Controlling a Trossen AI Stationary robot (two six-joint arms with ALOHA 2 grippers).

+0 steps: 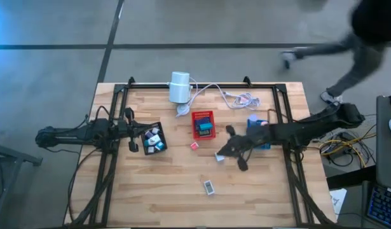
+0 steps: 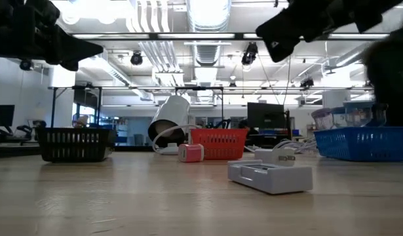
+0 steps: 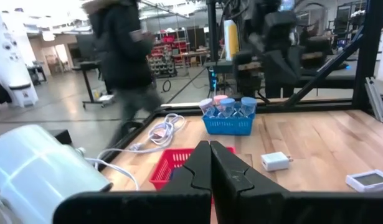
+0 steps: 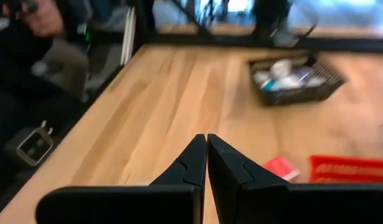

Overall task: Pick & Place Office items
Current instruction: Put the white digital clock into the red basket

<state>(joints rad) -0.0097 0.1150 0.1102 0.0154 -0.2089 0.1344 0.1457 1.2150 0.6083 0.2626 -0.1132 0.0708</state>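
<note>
Two hands pressed together, empty: my right hand hovers just right of the red tray, my left hand beside the black tray. Loose office items: pink piece just below the red tray, white block by my right hand, white case farther below. Risk: descending with fingers together would knock the block away. Worktop below lies open.

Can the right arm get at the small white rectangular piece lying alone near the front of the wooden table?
Probably yes: the white piece lies on bare wood with nothing around it, and the shut right gripper hangs not far behind it.
</note>
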